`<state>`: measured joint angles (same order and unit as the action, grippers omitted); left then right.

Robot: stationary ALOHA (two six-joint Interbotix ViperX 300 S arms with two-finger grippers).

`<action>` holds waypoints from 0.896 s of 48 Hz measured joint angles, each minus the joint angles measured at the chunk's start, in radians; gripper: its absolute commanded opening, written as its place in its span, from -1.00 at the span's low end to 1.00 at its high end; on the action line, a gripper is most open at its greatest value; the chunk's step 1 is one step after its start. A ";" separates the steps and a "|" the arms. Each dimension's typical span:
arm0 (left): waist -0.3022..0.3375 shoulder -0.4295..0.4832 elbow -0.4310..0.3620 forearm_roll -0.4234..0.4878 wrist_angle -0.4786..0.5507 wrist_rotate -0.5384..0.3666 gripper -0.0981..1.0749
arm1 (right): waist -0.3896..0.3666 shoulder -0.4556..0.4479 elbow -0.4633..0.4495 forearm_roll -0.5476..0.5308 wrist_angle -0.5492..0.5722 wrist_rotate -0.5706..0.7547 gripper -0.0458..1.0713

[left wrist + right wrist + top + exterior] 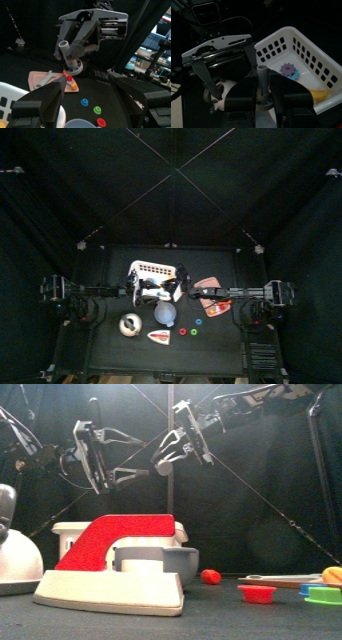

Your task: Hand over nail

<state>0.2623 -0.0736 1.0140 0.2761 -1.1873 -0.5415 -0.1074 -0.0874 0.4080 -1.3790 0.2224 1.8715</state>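
Black curtains point(80, 188) close off most sides, and the small desk point(201, 619) under them is dull and dark with a faint grain.

Above the desk we see the nail point(65, 50), a plain grey peg, round and smooth like plastic, with a broader end towards the bottom. The right fingers point(241, 100) are clamped on it from both sides, and in the right wrist view it stands up between them point(262, 82). Facing it, the left fingers point(47, 100) are spread wide with nothing between them. They are near the nail, but we cannot tell whether they touch it.

A white basket point(301, 50) of glossy plastic has rows of slots along its walls. Inside it lie a small purple gear point(289, 69) with blunt teeth and a yellow banana point(318, 95) that is partly cut off. A flat pink tray point(41, 77) holds a pale wrench. Three small round caps sit apart on the desk: blue point(85, 102), green point(97, 108) and red point(101, 121).

At the front stands a toy iron with a curved red top on a cream base. It hides part of a grey cup point(158, 560) and the basket's lower wall. A small red thing point(210, 576) lies beside the cup. At the left edge a white rounded thing point(16, 559) is cut off.
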 measured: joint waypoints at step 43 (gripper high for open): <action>-0.014 0.098 -0.067 -0.061 -0.066 0.002 0.58 | 0.032 0.061 -0.064 -0.012 0.000 -0.003 -0.02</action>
<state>0.2485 0.0245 0.9465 0.2148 -1.2533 -0.5400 -0.0752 -0.0261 0.3436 -1.3913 0.2224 1.8684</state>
